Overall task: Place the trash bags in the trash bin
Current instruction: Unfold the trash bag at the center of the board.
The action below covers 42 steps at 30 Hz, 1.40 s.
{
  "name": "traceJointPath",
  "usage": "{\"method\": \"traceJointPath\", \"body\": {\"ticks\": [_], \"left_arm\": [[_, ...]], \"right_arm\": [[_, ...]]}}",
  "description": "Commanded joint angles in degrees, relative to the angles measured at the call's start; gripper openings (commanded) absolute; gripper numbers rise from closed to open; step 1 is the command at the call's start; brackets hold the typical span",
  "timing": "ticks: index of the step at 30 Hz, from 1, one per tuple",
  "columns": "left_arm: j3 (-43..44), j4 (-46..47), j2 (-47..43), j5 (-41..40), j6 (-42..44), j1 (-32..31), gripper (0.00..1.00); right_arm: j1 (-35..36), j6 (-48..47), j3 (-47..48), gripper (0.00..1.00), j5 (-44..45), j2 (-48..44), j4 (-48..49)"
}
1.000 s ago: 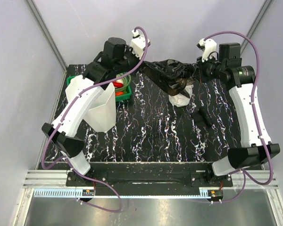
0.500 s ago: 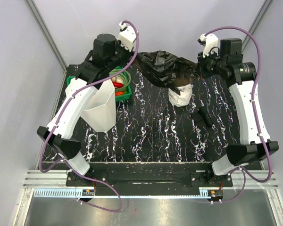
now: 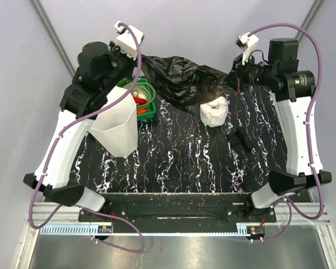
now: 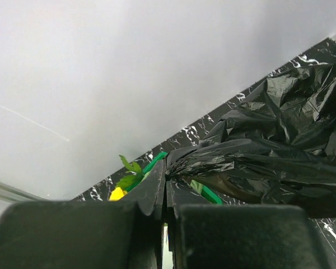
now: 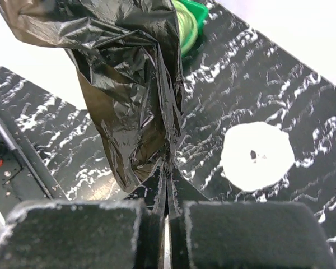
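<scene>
While both arms rise and pull away from each other, the thin shiny black plastic trash bag (image 3: 182, 78) comes up higher over the black table with white streaks (image 3: 179, 162). A second ago it already hung in the air, less stretched, partly hiding the white rounded roll of plastic (image 3: 214, 111). Now it hangs in the air as a wide, crinkled sheet between the two arms, and the white roll sits bare on the table, just on the near side of it.

The left fingers (image 4: 151, 193) are pinched shut on a thin corner of the bag. The right fingers (image 5: 155, 188) are shut tight on a fold at the other end, and the rest of the film hangs loose past them. The left arm has swung up and out to the far left, so the bag is pulled long from left to right.

The tall white see-through plastic bin (image 3: 120, 134) stands on the left of the table, touching or just beside the green basket of toy vegetables (image 3: 147, 114). The bag's left end floats above the far side of that basket, not above the bin.

I think this lift gets the bag clear and ready to carry. It probably needs to go left and nearer, then down into the open top. The loose film could catch on the basket on the way.
</scene>
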Motion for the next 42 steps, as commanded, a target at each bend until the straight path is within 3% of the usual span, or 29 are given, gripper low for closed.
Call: {"method": "traceJointPath", "body": {"ticks": [1, 5, 8, 13, 17, 20, 26, 31, 36, 37, 42], "left_arm": [[0.8, 2.3, -5.7, -1.9, 0.8, 1.4, 0.00], [1.6, 1.8, -7.9, 0.1, -0.3, 2.7, 0.00], [1.0, 2.6, -7.5, -1.0, 0.5, 3.3, 0.00], [-4.1, 4.1, -4.7, 2.1, -0.7, 3.7, 0.00], [-5.7, 4.8, -0.3, 8.0, -4.4, 4.1, 0.00], [-6.4, 5.3, 1.7, 14.5, -7.1, 4.1, 0.00], [-0.8, 1.0, 3.9, 29.4, -10.3, 3.7, 0.00], [3.8, -2.6, 5.8, 29.5, -11.1, 0.1, 0.00], [5.6, -4.4, 7.4, 25.9, -10.1, -4.2, 0.00], [6.4, -4.7, 7.9, 24.7, -9.8, -4.9, 0.00], [9.4, -6.5, 11.1, 21.6, -9.1, -6.9, 0.00]], "right_arm": [[1.2, 2.3, 13.0, 0.00, -10.3, 5.0, -1.9], [2.1, 4.4, 28.5, 0.00, -12.9, 12.7, -6.1], [2.1, 4.5, 29.9, 0.00, -10.8, 13.7, -6.2], [2.1, 2.7, 15.5, 0.00, -8.5, 7.9, -2.1], [2.0, -0.8, 3.4, 0.00, 5.4, 2.3, -1.4], [2.1, -2.9, -12.2, 0.00, 10.3, -5.8, 4.9], [2.2, -6.5, -28.9, 0.49, 9.7, -14.3, 8.1], [3.0, -8.1, -29.7, 0.66, 8.0, -15.1, 9.6], [12.9, -7.2, -28.6, 0.81, 10.1, -14.0, 15.0], [14.6, -6.7, -28.3, 0.92, 10.8, -13.2, 15.9], [19.3, -7.0, -26.7, 0.97, 11.9, -10.4, 18.1]]}}
